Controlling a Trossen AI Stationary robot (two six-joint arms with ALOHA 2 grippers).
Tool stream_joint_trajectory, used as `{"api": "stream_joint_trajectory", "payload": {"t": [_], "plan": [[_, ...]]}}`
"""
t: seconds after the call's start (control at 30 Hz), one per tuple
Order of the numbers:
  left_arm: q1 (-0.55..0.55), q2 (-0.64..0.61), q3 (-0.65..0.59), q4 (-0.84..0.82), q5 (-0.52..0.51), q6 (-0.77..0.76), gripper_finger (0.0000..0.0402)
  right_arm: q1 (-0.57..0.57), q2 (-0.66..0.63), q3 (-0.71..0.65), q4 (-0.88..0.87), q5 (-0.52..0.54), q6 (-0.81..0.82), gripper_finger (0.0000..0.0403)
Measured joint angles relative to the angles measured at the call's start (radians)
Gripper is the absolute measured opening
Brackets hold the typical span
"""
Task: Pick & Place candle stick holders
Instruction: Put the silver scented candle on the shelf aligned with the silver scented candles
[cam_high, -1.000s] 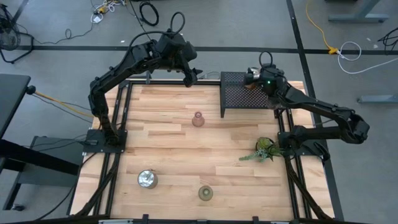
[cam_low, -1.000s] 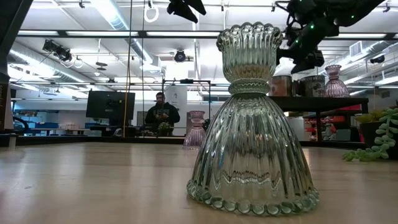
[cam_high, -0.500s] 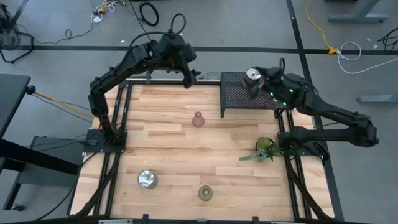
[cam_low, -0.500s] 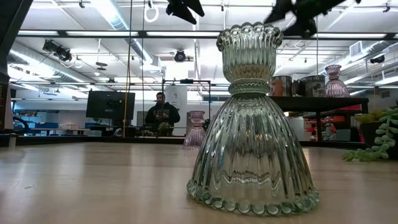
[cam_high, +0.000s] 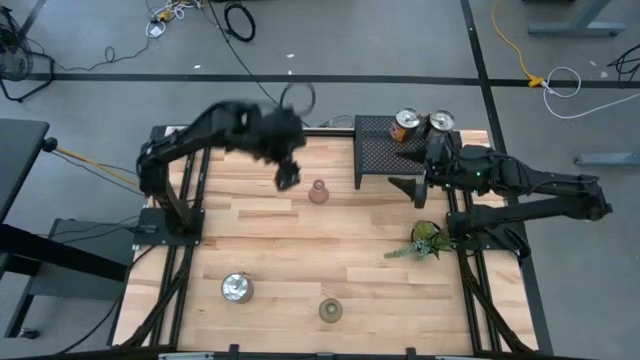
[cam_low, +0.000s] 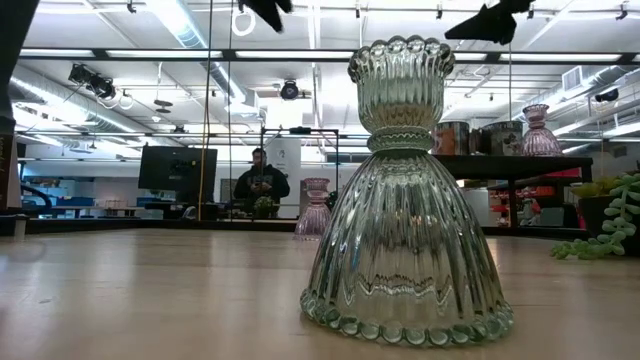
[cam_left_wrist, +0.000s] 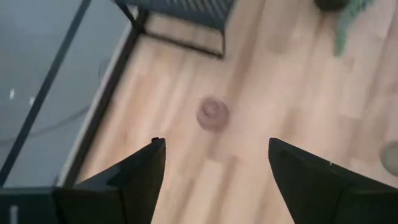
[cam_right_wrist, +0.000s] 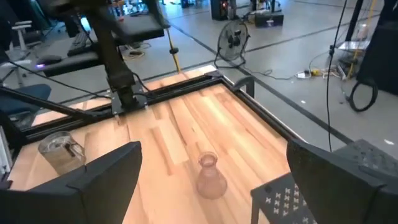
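Note:
A pinkish glass holder stands on its base mid-table; it also shows in the left wrist view and the right wrist view. My left gripper is open and empty, above the table just left of it. My right gripper is open and empty at the middle of the near edge of the black mesh rack. Two cans stand on the rack's far edge. A silver can and the olive-green holder stand near the front edge. A pink holder shows on the rack in the low view.
A leafy green sprig lies at the table's right side, near my right arm. The rack stands on legs at the far right. Bare wood lies between the pink holder and the front can and holder. A person stands in the room beyond.
My right gripper has drawn away from the can, which stays on the rack, and gone toward the table's near edge, off the middle of the rack's near edge. My left gripper has swung from the far edge down toward the pink holder on the table.

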Motion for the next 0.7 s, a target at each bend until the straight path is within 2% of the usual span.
{"api": "stream_joint_trajectory", "payload": {"t": [0.13, 0.43, 0.5, 0.7], "plan": [[-0.153, -0.029, 0.000, -0.095, -0.066, -0.242, 0.0270, 0.026, -0.013, 0.000, -0.012, 0.007, -0.013, 0.0396], [-0.533, -0.064, -0.130, -0.088, -0.179, -0.818, 0.0268, 0.043, -0.036, 0.000, -0.023, -0.004, -0.064, 0.0396], [-0.596, -0.070, -0.195, -0.090, -0.171, -0.945, 0.0268, 0.043, -0.038, 0.000, -0.021, -0.033, -0.070, 0.0396], [-0.736, -0.066, -0.391, -0.089, -0.029, -1.265, 0.0268, 0.043, -0.040, 0.000, -0.024, -0.115, -0.070, 0.0396]]}}
